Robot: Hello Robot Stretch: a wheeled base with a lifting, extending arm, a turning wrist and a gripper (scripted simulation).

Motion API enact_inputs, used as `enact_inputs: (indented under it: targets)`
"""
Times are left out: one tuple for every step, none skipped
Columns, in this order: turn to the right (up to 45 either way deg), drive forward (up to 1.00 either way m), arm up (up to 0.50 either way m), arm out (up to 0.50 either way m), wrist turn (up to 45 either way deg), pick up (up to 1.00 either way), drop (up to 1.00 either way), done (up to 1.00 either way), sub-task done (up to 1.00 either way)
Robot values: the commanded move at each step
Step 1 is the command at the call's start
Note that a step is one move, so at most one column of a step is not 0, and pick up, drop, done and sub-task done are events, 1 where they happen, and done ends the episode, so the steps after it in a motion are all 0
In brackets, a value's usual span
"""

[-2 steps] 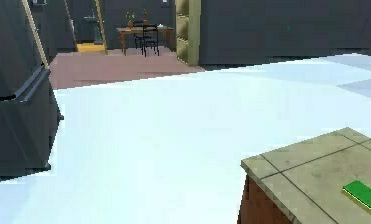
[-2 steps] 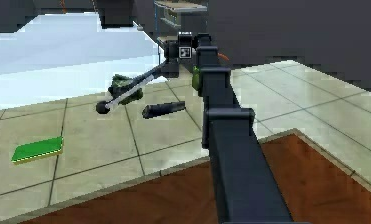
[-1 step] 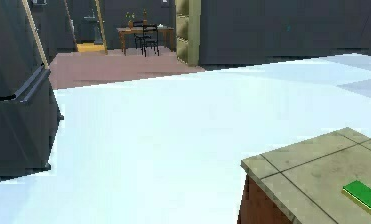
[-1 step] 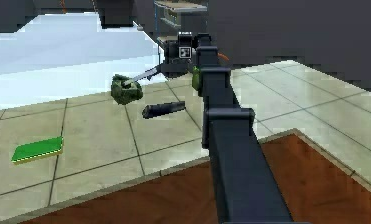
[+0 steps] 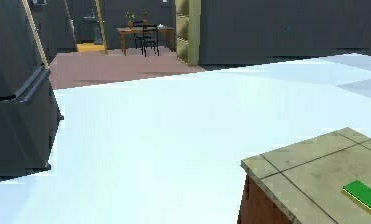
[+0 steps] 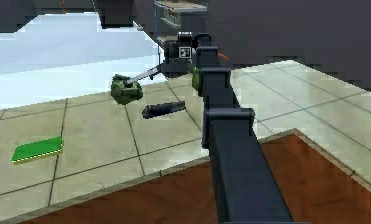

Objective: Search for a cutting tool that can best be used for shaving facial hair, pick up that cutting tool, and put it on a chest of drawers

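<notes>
Over the tabletop (image 6: 93, 125), tool (image 6: 133, 81) at a green lump (image 6: 124, 92), hold unclear; swinging low could knock the nearby dark stick (image 6: 163, 108) away.

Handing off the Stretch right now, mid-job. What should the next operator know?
Gripper: out over the tiled counter; cannot tell whether it holds anything.
Things: its far end is near an olive-green blob. A dark elongated thing, possibly the razor, lies on the counter close by. A flat green thing lies toward the arm side view's left.
Done: robot is at the counter.
Left: confirm the pick, then place it on a chest of drawers.
</notes>
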Motion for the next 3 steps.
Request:
enact_inputs:
  targets:
    - [0.0,0.0,-0.14,0.0,0.0,0.0,0.0,0.0,0.0]
    - [0.0,0.0,0.0,0.0,0.0,1.0,0.0,0.0,0.0]
    - [0.0,0.0,0.1,0.0,0.0,0.0,0.0,0.0,0.0]
